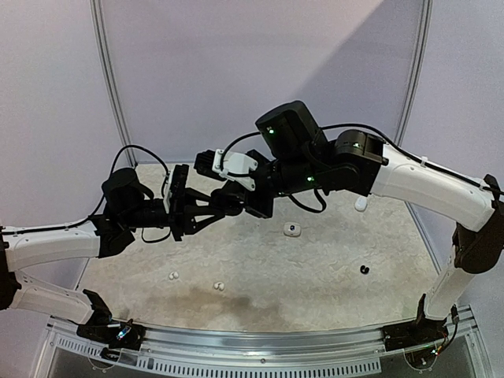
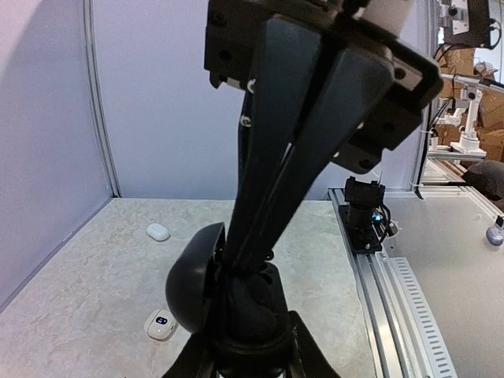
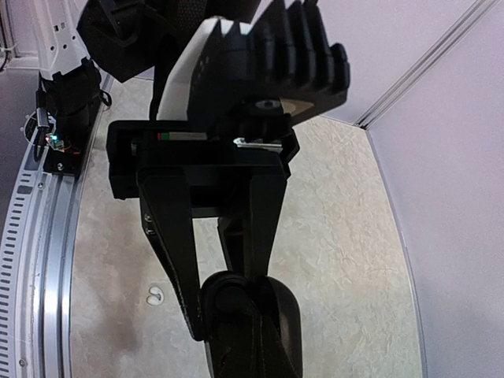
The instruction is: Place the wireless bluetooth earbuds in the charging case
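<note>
Black case is sitting in the narrowly closed left pincer, mid-frame. The fully closed right pincer is poking into it, probably seating a bud. White earbuds are lying lower left on the surface, needing pickup next.

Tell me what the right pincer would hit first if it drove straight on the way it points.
The black case clamped in the left pincer. The shut right pincer points straight at it, tips apparently touching it, so there is almost no free travel; exact contact is hard to judge.
</note>
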Available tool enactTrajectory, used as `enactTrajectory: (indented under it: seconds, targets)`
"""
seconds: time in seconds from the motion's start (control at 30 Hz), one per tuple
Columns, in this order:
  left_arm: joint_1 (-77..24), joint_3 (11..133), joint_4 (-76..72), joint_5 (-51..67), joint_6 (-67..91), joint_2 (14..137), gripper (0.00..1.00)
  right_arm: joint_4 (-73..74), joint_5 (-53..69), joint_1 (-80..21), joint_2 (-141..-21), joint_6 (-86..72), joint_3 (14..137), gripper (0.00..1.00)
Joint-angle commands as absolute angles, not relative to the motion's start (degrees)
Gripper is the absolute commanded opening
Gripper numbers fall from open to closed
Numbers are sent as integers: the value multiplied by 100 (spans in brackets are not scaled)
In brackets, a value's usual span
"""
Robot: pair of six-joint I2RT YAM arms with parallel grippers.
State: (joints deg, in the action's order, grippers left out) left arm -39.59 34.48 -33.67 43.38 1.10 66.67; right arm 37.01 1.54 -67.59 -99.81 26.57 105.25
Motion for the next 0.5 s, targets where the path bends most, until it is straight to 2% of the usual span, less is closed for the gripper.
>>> enactTrajectory:
  seconds: [0.0, 0.47]
  targets:
    - [-3981, 3459, -3524, 4207, 245, 6695, 0, 3747, 34, -6860, -10181, 2770, 10421, 0]
    - [-3942, 3469, -3653, 3789, 512, 6690, 0, 3822, 141, -6955, -10212, 2768, 10084, 0]
